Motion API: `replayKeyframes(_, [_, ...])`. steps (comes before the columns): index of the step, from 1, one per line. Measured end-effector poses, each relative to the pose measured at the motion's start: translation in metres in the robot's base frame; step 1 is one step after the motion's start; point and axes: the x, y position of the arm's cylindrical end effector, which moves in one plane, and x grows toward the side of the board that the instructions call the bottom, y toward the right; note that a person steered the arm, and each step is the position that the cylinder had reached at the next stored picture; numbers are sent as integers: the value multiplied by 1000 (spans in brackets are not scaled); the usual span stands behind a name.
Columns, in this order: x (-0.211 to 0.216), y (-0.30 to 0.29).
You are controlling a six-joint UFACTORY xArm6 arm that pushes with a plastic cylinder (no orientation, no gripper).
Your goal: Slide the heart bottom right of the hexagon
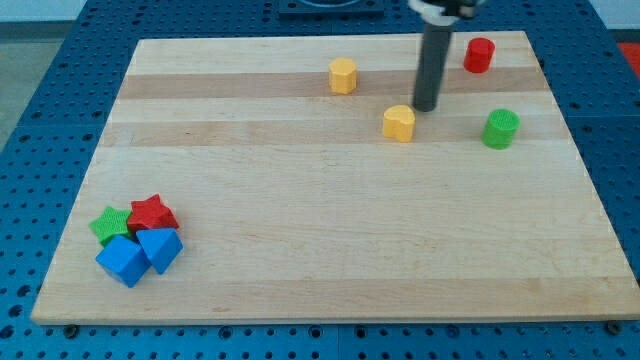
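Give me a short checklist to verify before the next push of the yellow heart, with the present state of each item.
1. My tip is close to the yellow heart: ok, just at its upper right.
2. Heart already sits bottom right of the yellow hexagon: ok, roughly, though somewhat apart from it.
3. Tip touches the heart: cannot tell.
4. Board is free between heart and hexagon: ok.
5. Green cylinder and red cylinder are out of the way: ok, both to the view's right.
6. Cluster of red, green and blue blocks is far off: ok, bottom left.
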Motion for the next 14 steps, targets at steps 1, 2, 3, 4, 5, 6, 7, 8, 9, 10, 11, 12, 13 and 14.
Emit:
replayKeyframes(1, [16, 36])
replayKeyframes(2, [19, 32])
replayKeyframes(3, [62, -7])
replayKeyframes(4, [63, -8])
replayKeyframes(5, [73, -21])
replayKeyframes(6, [82, -42])
replayKeyframes(7, [82, -42])
replayKeyframes(8, [66, -44])
replayKeyframes(9, [34, -54])
replayKeyframes(10, [12, -62])
replayKeyframes(11, [-4, -71])
replayKeyframes(12, [-13, -76])
replayKeyframes(13, [-19, -79])
replayKeyframes(14, [-20, -77])
